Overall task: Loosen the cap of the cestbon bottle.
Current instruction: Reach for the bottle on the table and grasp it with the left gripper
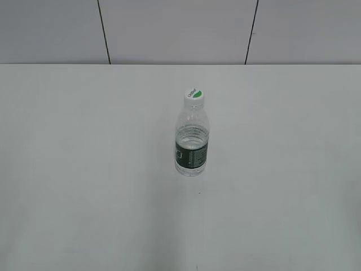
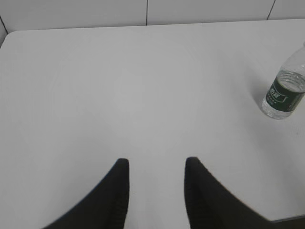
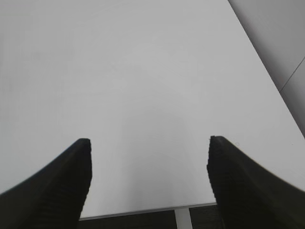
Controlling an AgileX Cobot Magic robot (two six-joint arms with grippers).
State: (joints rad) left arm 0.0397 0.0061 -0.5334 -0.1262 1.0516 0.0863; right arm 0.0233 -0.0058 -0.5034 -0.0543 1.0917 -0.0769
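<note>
We see the cestbon bottle [image 1: 192, 141] standing upright near the middle of the white table [image 1: 84, 169], its dark green label band around the lower body and water up to roughly the top of that band; the cap [image 1: 193, 95] sits on the neck, white with a green half-leaf mark facing up; nothing touches bottle or cap. In the exterior view neither arm appears; we read the grippers from the wrist views only. The left gripper [image 2: 157, 164] hangs over bare tabletop with its two dark fingers [image 2: 116, 191] apart by a moderate gap, narrower than the other gripper's; nothing lies between them and they touch nothing; in this view the bottle stands at the far right edge, well apart from the fingertips, its top cut off by the frame. The right gripper [image 3: 148, 143] is spread wide, its ribbed dark fingers [image 3: 62, 181] at opposite sides of the frame; between them we see only table surface and the table's near edge; it holds nothing, and the bottle does not show in this view. Behind the table, a pale wall [image 1: 169, 28] with dark vertical seams.
</note>
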